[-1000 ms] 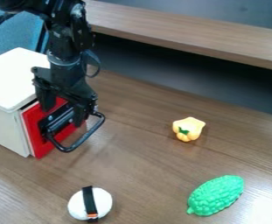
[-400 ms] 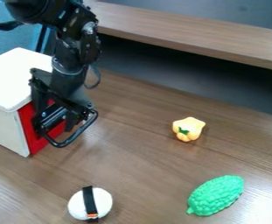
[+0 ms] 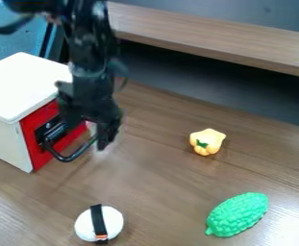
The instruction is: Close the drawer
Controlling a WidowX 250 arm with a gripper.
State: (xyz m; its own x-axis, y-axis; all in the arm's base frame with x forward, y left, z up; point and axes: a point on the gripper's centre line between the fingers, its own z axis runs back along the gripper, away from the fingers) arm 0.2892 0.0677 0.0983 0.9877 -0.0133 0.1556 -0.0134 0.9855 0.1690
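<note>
Yellow pepper (image 3: pixel 207 141), green toy (image 3: pixel 238 214), white toy (image 3: pixel 115 222) apart from drawer (image 3: pixel 38 156)

Red drawer front (image 3: pixel 41 116) shifted toward ten o'clock since the first frame; the strip of gap seen then against the white cabinet (image 3: pixel 3 139) has closed. Claw (image 3: pixel 99 132), over the drawer front a moment ago, has swung toward four o'clock. More red now exposed, also the cabinet top's two-o'clock corner.
</note>
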